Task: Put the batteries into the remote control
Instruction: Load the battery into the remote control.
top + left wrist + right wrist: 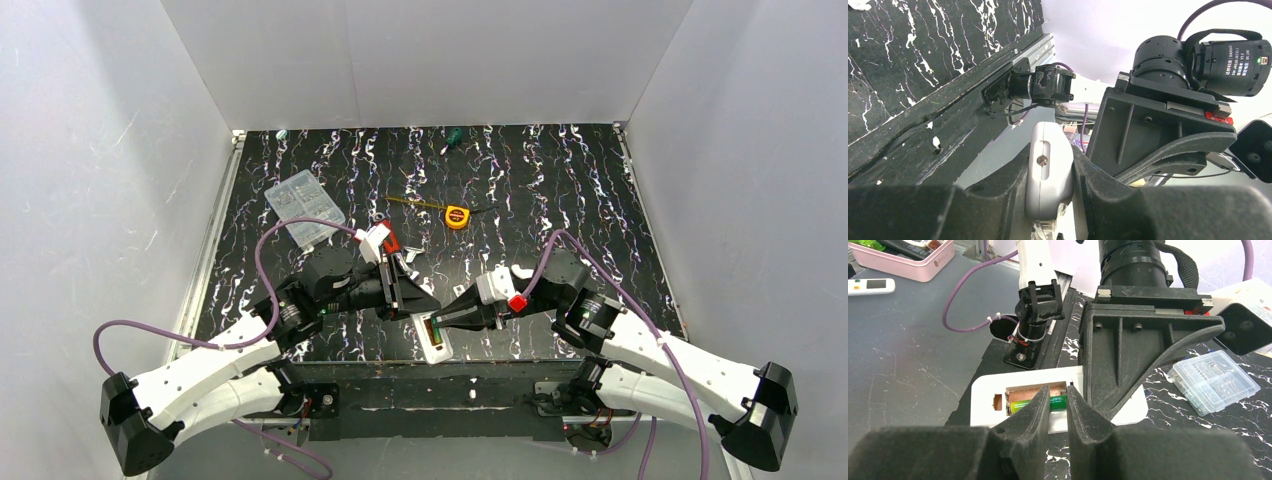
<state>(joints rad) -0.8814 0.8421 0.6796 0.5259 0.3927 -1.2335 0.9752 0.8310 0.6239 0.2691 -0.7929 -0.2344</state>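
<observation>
Toward the left of the black, white-veined marbled table [560, 200] lay a clear plastic compartment box [305, 207], close beside the left arm.

Nearer the middle, the left gripper [425, 306] reached in from the left. In its wrist view, its 2 dark fingers [998, 200] were pressed tight against the 2 sides of the slim white plastic remote control [1048, 155], so the jaws were clamped on it with no gap to spare. From above, the remote control [436, 345] sat at the near edge of the table, between the 2 arms. I could not tell whether it also rested on the surface.

In the right wrist view the remote's recessed bay faced up. 1 green-wrapped cylindrical battery [1024, 404] lay lengthwise inside it, with bare brownish bay just behind it.

Far behind, near the back edge, lay a green-handled screwdriver [452, 137]. Closer in was a small yellow tape measure [457, 216].

The right gripper [445, 320] came in from the right, with its tips over the bay. Its 2 fingers [1040, 405] stood only a narrow slit apart, and the green wrapper showed through that slit. The battery ran on behind the left finger rather than sitting pinched between the 2, so nothing was visibly held. Whether the tips touched the battery could not be told.
</observation>
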